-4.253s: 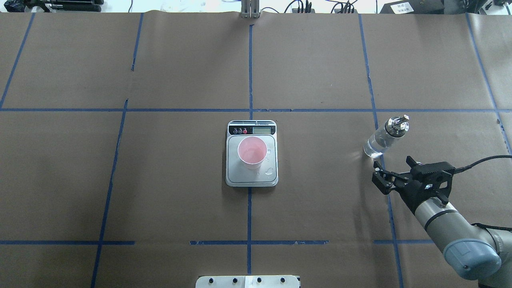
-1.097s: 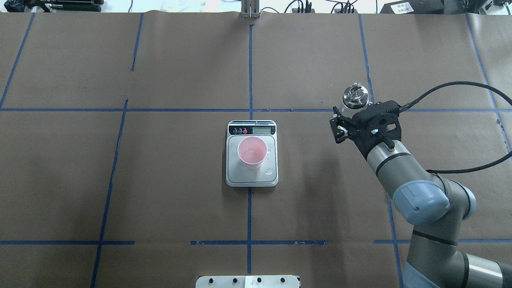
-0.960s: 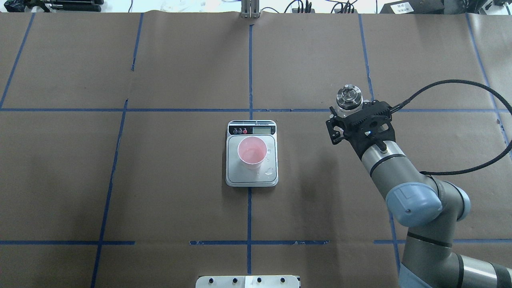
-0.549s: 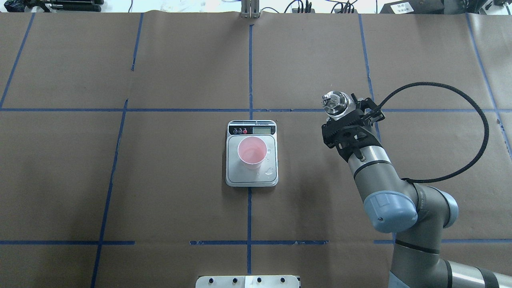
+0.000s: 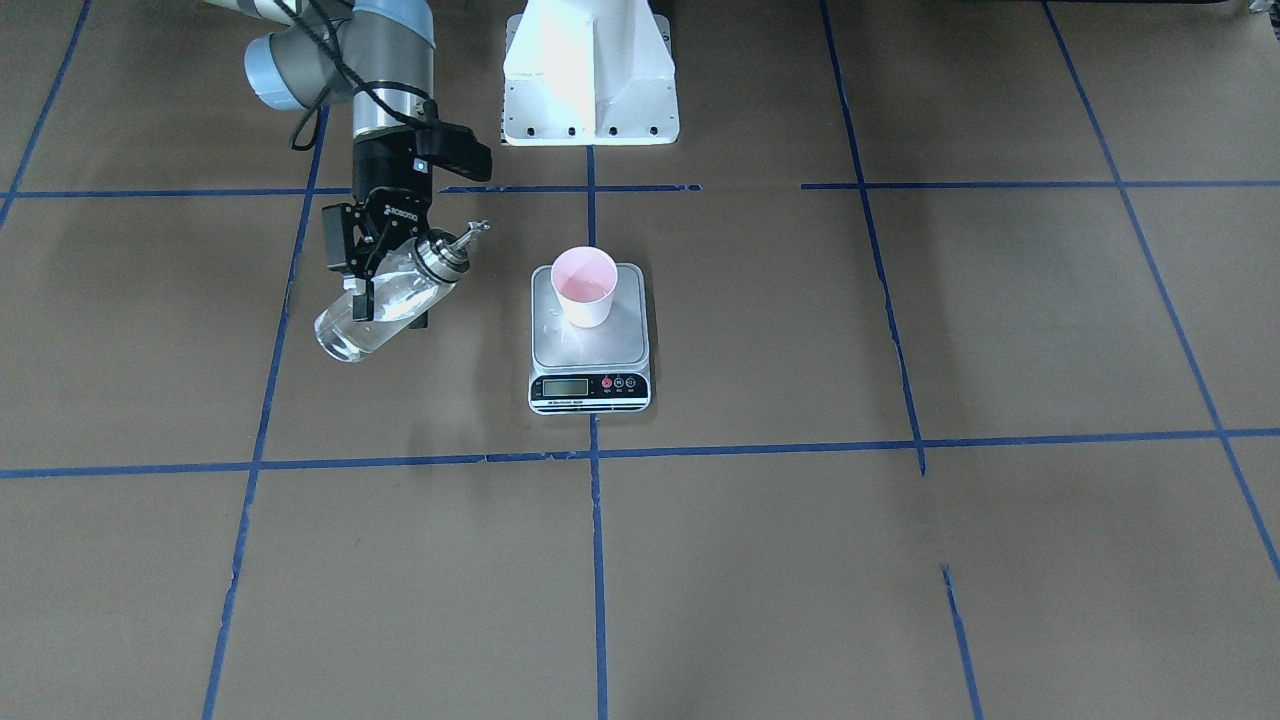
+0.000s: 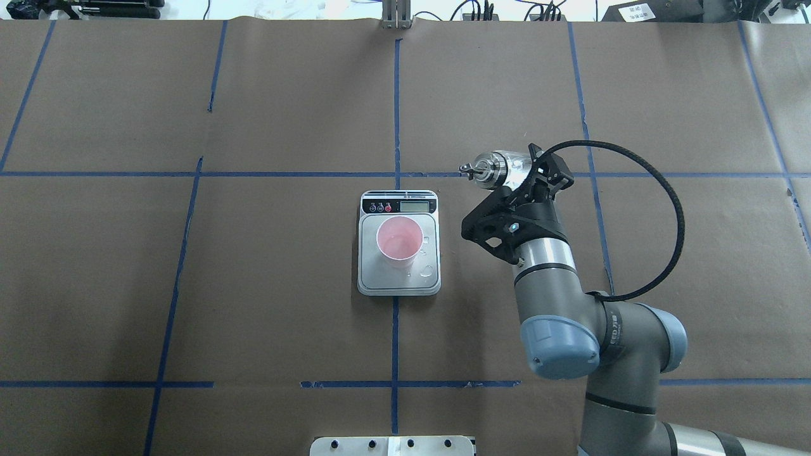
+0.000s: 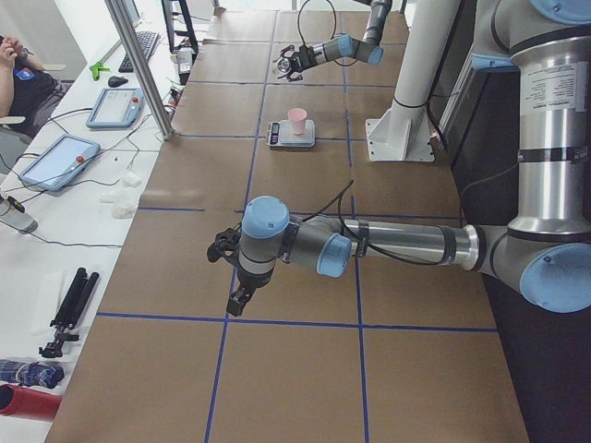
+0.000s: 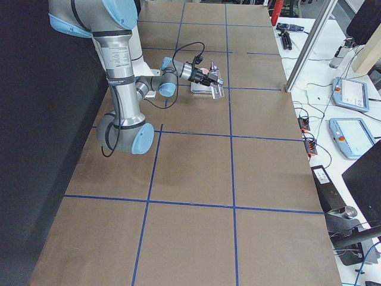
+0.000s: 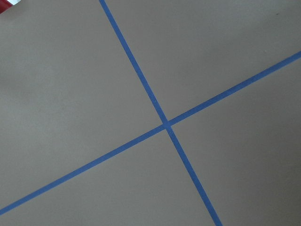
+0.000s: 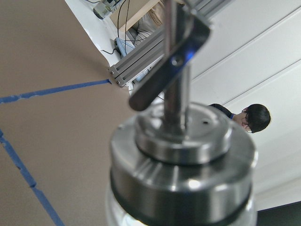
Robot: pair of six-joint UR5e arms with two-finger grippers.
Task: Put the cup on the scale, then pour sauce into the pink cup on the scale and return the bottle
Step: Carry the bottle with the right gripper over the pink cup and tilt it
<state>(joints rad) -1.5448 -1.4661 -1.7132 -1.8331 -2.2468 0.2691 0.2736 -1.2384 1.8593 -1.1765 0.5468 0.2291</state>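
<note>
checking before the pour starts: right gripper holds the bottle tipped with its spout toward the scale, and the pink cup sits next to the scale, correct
One part is wrong. The cup is not next to the scale; it stands on the scale's platform, as the overhead exterior view shows. The rest holds: the right gripper holds the bottle tipped with its spout toward the scale.

Brown paper-covered table, blue tape grid, the scale flat on the centre line.
</note>
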